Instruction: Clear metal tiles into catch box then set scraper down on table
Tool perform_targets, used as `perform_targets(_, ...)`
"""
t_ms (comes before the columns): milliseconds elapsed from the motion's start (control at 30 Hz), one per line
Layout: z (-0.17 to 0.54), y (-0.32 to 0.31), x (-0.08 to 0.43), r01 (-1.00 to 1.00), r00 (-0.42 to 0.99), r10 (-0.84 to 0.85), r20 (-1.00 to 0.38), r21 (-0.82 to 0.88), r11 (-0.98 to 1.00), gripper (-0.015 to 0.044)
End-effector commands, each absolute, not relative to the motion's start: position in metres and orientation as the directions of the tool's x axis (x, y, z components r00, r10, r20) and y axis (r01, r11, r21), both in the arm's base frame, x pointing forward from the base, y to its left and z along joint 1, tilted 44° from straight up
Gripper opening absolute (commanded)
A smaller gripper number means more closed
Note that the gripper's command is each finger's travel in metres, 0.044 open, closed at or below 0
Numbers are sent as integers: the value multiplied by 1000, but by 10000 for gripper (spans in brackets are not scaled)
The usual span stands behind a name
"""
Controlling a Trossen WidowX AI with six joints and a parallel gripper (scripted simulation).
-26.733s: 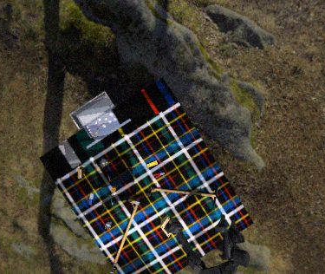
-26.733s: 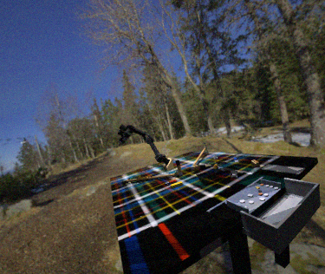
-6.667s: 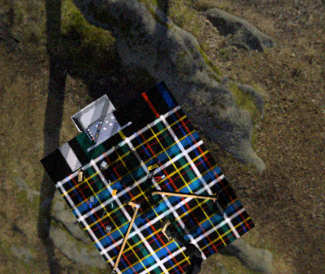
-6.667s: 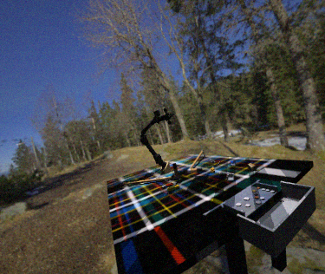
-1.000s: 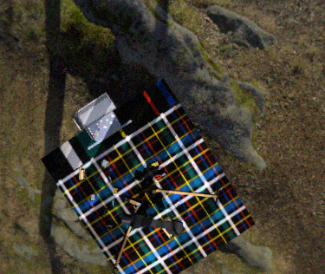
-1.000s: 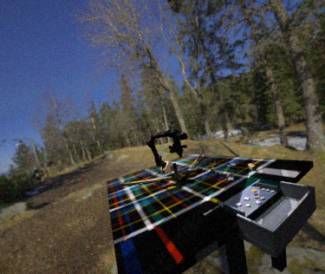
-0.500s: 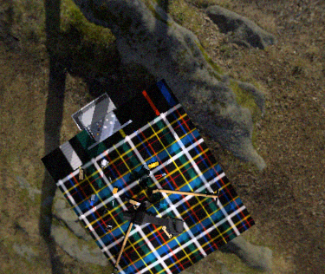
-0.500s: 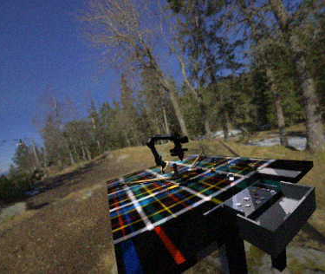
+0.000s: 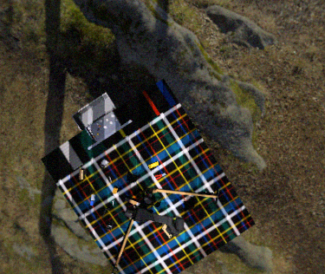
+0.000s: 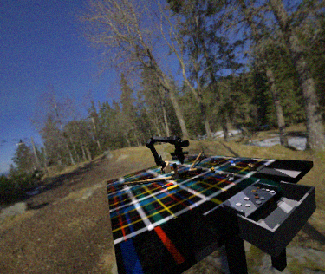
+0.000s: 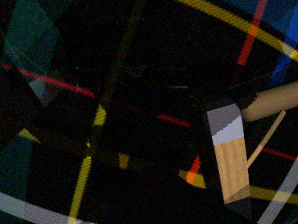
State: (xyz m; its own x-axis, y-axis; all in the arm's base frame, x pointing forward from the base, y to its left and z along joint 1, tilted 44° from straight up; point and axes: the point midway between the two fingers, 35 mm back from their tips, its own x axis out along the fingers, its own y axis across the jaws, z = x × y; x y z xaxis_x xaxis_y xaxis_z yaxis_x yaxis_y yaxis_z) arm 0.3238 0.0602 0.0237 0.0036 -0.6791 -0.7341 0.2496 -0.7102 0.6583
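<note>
Several small pale and brown tiles (image 9: 107, 121) (image 10: 238, 205) are scattered on the grey steel plate (image 10: 232, 201). The grey catch box (image 9: 94, 106) (image 10: 279, 244) adjoins the plate's far end. Its floor shows bright sunlit patches; I cannot tell whether tiles lie there. One long wooden-handled tool (image 9: 185, 193) lies on the table, with a dark crosspiece at its right end. Another long wooden handle (image 9: 126, 242) lies at the lower left. I cannot tell which is the scraper. My gripper (image 10: 176, 172) is shut, with nothing seen held, low over the table; its fingers are lost in dark in the wrist view.
A wooden block (image 9: 133, 202) (image 11: 231, 165) with a grey-white end lies near the arm (image 9: 155, 217) (image 10: 166, 140). A thick wooden handle (image 11: 275, 101) is beside it in the wrist view. A yellow piece (image 9: 153, 165) (image 10: 169, 185) and other small tools lie on the plaid table.
</note>
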Motion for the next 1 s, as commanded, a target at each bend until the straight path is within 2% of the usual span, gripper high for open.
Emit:
perform_targets(0, 17, 51, 320, 256, -5, -686, -728, 662, -704, 0)
perform_targets(333, 7, 41, 318, 256, -6, -688, -726, 664, -703, 0)
perform_targets(967, -11, 64, 317, 258, -3, -681, -733, 657, -709, 0)
